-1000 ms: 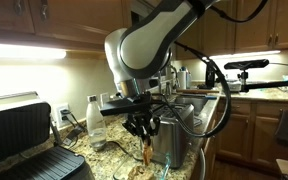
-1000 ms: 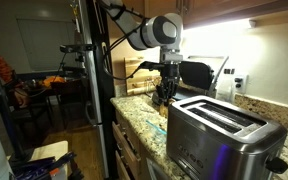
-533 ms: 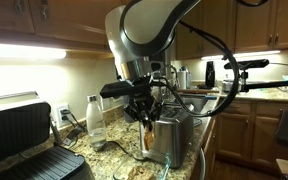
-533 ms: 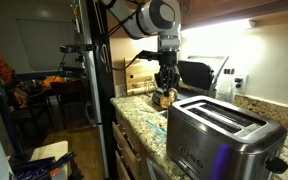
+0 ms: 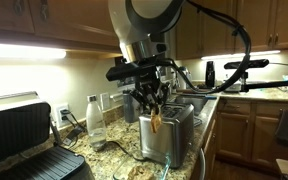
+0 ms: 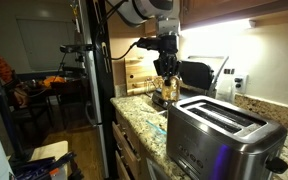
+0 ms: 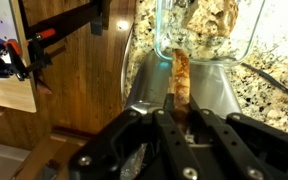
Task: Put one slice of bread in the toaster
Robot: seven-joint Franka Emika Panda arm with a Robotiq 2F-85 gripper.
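My gripper (image 5: 152, 103) is shut on the slice of bread (image 5: 155, 123), a thin golden-brown slice that hangs down from the fingers. In both exterior views it is held in the air near one end of the shiny steel toaster (image 5: 176, 137), about level with its top. In one of them the toaster (image 6: 224, 135) fills the foreground with its top slots empty, and the gripper (image 6: 166, 80) holds the slice (image 6: 168, 97) beyond it. In the wrist view the slice (image 7: 180, 72) sticks out between my fingers (image 7: 179, 108) over the toaster's steel side (image 7: 146, 85).
A black and silver grill press (image 5: 19, 135) stands open on the granite counter. A clear bottle (image 5: 96, 118) stands by the wall. A glass container (image 7: 206, 30) holding more bread sits on the counter. A camera stand (image 5: 246, 68) is behind.
My gripper has risen with the slice in it and has stayed near the toaster. The toaster has not moved.
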